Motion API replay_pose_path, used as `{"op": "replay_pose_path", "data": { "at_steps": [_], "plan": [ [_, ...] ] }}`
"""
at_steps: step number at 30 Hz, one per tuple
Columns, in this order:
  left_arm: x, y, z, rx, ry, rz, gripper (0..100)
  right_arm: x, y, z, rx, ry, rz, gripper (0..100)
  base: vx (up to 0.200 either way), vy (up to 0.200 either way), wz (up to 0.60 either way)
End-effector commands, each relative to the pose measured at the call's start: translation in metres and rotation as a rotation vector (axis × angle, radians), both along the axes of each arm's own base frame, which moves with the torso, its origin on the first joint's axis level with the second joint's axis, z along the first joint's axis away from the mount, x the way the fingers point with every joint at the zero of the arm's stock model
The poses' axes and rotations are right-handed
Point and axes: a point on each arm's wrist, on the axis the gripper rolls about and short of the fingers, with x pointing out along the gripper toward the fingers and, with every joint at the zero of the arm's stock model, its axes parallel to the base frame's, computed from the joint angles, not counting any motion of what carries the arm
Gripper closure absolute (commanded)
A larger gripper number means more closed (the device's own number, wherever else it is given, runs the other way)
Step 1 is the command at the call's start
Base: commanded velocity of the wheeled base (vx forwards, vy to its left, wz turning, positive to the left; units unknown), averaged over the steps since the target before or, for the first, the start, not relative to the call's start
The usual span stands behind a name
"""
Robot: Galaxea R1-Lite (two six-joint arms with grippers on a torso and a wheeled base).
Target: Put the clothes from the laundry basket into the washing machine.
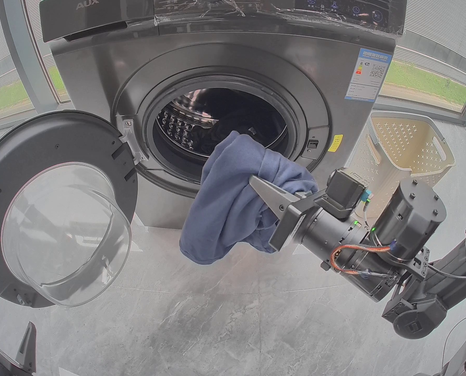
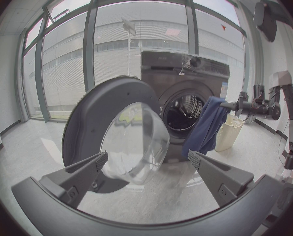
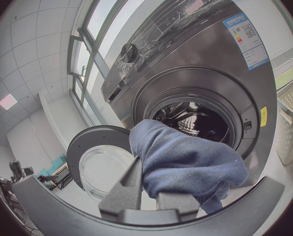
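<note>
The right claw (image 1: 264, 194) pinches the blue garment (image 1: 227, 204) just before the washing machine's (image 1: 295, 69) mouth (image 1: 227, 121), and the cloth hangs free above the floor (image 1: 243, 314). The door (image 1: 50, 147) stands swung wide at the left. The left claw (image 2: 146, 154) is spread, low near the door. The right arm hides the lower part of the tilted laundry basket (image 1: 405, 147). 2 labels are on the machine, their print too small to make out.

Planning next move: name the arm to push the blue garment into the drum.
Right. Its jaws grip the blue garment in front of the open drum; the left jaws hang open, low by the door.
</note>
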Motion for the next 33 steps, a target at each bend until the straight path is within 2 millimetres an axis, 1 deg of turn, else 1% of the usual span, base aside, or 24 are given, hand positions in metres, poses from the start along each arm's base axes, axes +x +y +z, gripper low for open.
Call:
{"op": "replay_pose_path", "data": {
  "at_steps": [1,3,5,6,7,9,11,12,16,20,21,22,23,24,25,26,27,33],
  "plan": [
    [0.014,-0.004,0.022,0.03,0.09,-0.188,0,0.01,0.014,-0.008,-0.004,0.003,0.006,100,0.0,0.0,0.0],
    [0.026,-0.006,0.023,0.025,0.179,-0.309,0,0.01,0.015,-0.007,0.001,-0.001,0.007,100,0.0,0.0,0.0],
    [0.032,-0.008,0.025,0.031,0.222,-0.364,0,0.01,0.014,-0.006,0.007,-0.007,0.004,100,0.0,0.0,0.0],
    [0.041,-0.009,0.028,0.051,0.257,-0.419,0,0.012,0.011,-0.005,0.015,-0.014,-0.003,100,0.0,0.0,0.0],
    [0.043,-0.009,0.029,0.054,0.266,-0.428,0,0.012,0.011,-0.004,0.018,-0.016,-0.005,100,0.0,0.0,0.0],
    [0.06,-0.01,0.035,0.084,0.302,-0.497,0,0.011,0.008,-0.002,0.022,-0.018,-0.009,100,0.0,0.0,0.0],
    [0.06,-0.01,0.035,0.084,0.302,-0.497,0,0.011,0.008,-0.002,0.022,-0.018,-0.009,100,0.0,0.0,0.0],
    [0.084,-0.013,0.039,0.088,0.35,-0.566,0,0.009,0.006,0.002,0.031,-0.027,-0.009,100,0.0,0.0,0.0],
    [0.11,-0.022,0.036,0.093,0.423,-0.651,0,0.008,0.004,-0.001,0.021,-0.017,-0.009,100,0.0,0.0,0.0],
    [0.13,-0.034,0.035,0.115,0.457,-0.691,0,0.008,0.003,-0.003,0.015,-0.012,-0.011,100,0.0,0.0,0.0],
    [0.132,-0.035,0.036,0.116,0.458,-0.692,0,0.008,0.003,-0.003,0.014,-0.011,-0.012,100,0.0,0.0,0.0],
    [0.141,-0.039,0.037,0.118,0.463,-0.696,0,0.007,0.003,-0.003,0.015,-0.012,-0.011,100,0.0,0.0,0.0],
    [0.142,-0.04,0.037,0.118,0.465,-0.696,0,0.007,0.003,-0.003,0.015,-0.012,-0.011,100,0.0,0.0,0.0],
    [0.154,-0.044,0.037,0.12,0.474,-0.689,0,0.007,0.003,-0.003,0.014,-0.011,-0.011,100,0.0,0.0,0.0],
    [0.162,-0.046,0.035,0.119,0.484,-0.689,0,0.007,0.003,-0.004,0.012,-0.009,-0.012,100,0.0,0.0,0.0],
    [0.163,-0.046,0.035,0.119,0.484,-0.688,0,0.007,0.003,-0.004,0.012,-0.011,-0.012,100,0.0,0.0,0.0],
    [0.174,-0.05,0.032,0.122,0.49,-0.687,0,0.007,0.003,-0.005,0.009,-0.008,-0.012,100,0.0,0.0,0.0],
    [0.206,-0.063,0.014,0.143,0.519,-0.668,0,0.004,0.002,-0.005,0.006,-0.005,-0.033,100,0.0,0.0,0.0]
  ]
}}
